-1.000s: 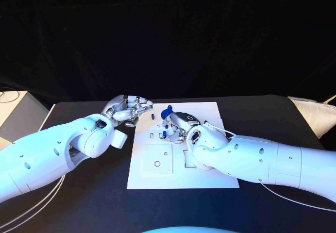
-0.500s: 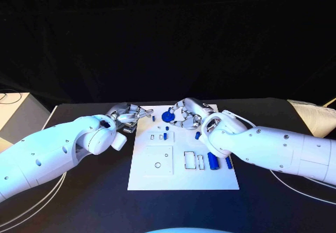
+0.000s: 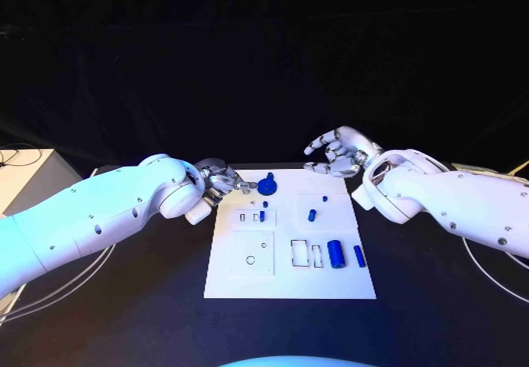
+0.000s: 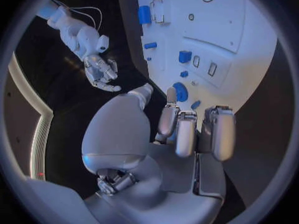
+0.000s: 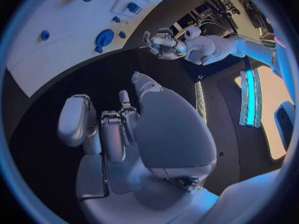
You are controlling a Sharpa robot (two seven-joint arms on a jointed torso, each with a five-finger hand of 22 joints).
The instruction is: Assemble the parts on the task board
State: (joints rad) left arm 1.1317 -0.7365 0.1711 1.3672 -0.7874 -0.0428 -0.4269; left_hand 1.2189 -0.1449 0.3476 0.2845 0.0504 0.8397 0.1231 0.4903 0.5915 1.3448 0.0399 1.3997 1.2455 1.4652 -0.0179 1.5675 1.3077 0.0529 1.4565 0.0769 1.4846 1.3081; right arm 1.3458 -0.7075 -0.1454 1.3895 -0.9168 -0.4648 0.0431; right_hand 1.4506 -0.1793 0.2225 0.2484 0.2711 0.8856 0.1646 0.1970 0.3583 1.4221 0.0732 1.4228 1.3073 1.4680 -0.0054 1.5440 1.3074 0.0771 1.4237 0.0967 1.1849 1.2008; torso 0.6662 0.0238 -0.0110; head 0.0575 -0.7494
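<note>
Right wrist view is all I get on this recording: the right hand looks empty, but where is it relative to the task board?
Observer: In the head view the right hand is raised by the far right corner of the task board, touching no part.
Operator: Is the left hand holding anything?
Observer: No. The left wrist view shows the left hand with an empty palm. One fingertip is right beside the round blue part; I cannot tell whether they touch.
</note>
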